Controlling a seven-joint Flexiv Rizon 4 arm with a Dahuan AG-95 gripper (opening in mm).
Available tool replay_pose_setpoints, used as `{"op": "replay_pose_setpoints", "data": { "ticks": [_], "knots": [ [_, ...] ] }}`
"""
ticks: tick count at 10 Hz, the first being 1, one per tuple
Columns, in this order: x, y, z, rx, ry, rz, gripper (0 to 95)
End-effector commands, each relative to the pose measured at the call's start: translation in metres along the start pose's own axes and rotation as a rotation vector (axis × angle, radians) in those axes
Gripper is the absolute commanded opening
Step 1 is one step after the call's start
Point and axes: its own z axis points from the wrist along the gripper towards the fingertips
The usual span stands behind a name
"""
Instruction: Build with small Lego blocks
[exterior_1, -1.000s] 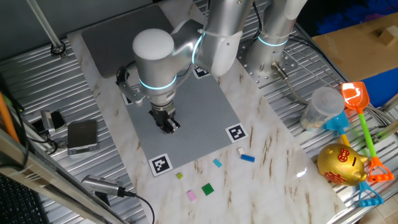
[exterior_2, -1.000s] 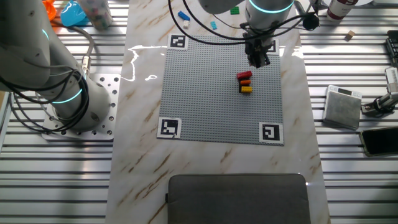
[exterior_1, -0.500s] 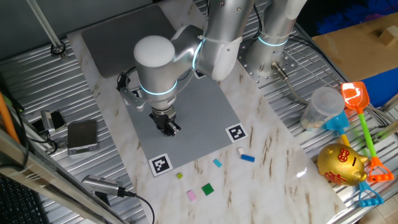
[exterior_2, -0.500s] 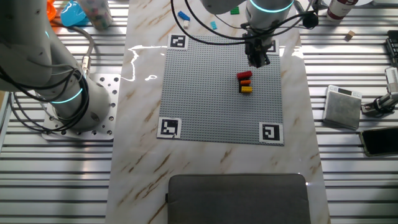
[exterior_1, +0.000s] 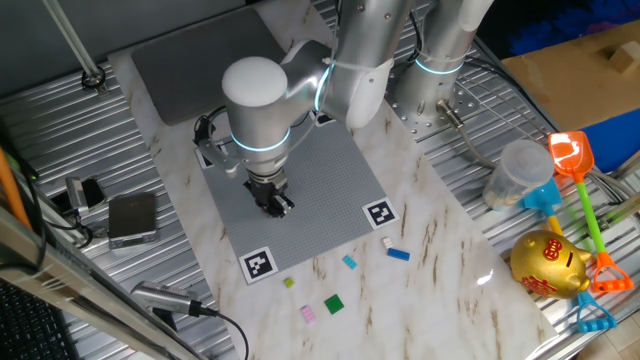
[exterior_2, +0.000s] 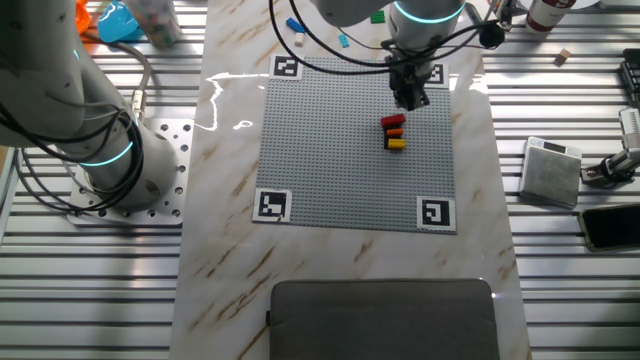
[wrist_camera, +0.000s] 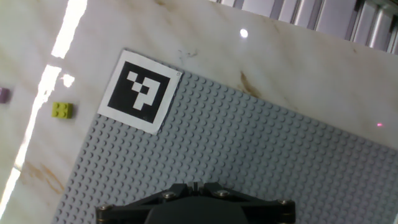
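While the gripper hangs over the far right part of the grey studded plate, its fingertips look drawn together with nothing visible between them, though the hand view shows only the dark base of the fingers, so whether it is truly empty I cannot tell for certain. A short stack of small Lego blocks, red, orange and yellow side by side over black, already sits pressed onto the plate just nearer than the gripper. Loose bricks lie off the plate on the marble table: a blue brick, a light blue brick, a green brick, a pink brick and a yellow-green brick, spread out beyond one edge of the plate. These bricks are probably very light, rigid and smooth-sided, so they will likely skid on the polished marble if nudged from one side rather than pinched squarely. A sensible hold would be across two opposite flat side walls, fingers aligned with the brick's edges and low enough to leave the studs free. Their small size leaves little margin; a tilted pinch could flip one out. Seating one on studs will need a firm straight press.
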Motion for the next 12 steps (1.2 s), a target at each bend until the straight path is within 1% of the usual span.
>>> {"op": "replay_pose_setpoints", "data": {
  "ticks": [1, 6, 9, 12],
  "knots": [
    [0.001, 0.000, 0.001, -0.001, 0.000, -0.002, 0.0],
    [0.006, -0.002, 0.007, 0.002, -0.003, -0.016, 0.0],
    [0.008, -0.007, 0.009, 0.006, -0.005, -0.029, 0.0],
    [0.012, -0.016, 0.011, 0.008, -0.014, -0.044, 0.0]
  ]
}}
